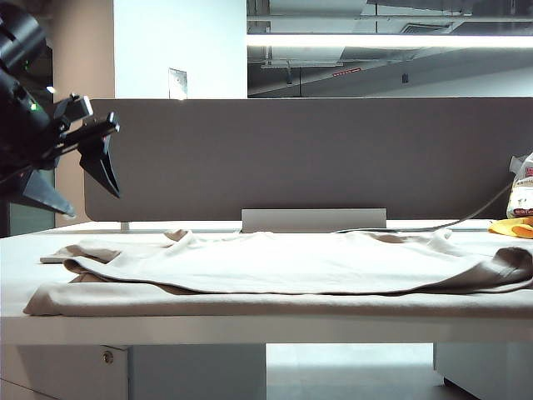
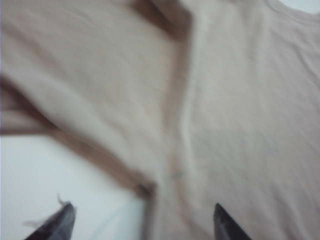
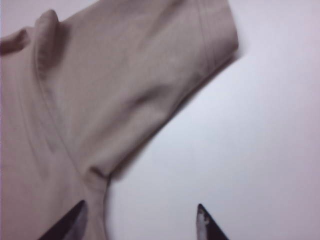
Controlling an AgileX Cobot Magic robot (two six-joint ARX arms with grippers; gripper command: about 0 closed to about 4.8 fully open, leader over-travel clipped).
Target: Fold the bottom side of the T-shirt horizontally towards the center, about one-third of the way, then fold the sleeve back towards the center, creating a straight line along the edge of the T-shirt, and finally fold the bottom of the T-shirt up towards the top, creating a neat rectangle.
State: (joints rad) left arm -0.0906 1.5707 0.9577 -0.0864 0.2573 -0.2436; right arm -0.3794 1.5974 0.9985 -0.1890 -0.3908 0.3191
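White table [image 1: 250, 327] and a grey wall hold the big soft beige T-shirt [image 1: 283, 262], lying flat with one side folded over. Left gripper [image 1: 79, 179] hangs high at the left; right gripper [image 3: 140, 222] hovers by a short sleeve [image 3: 150, 65]. Both are open and empty. Floppy cloth could bunch if pinched crooked.

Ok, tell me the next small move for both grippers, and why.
Probably lower both onto the T-shirt edge and pinch. The left gripper and right gripper hang open and empty above the fabric, with one side already folded over.
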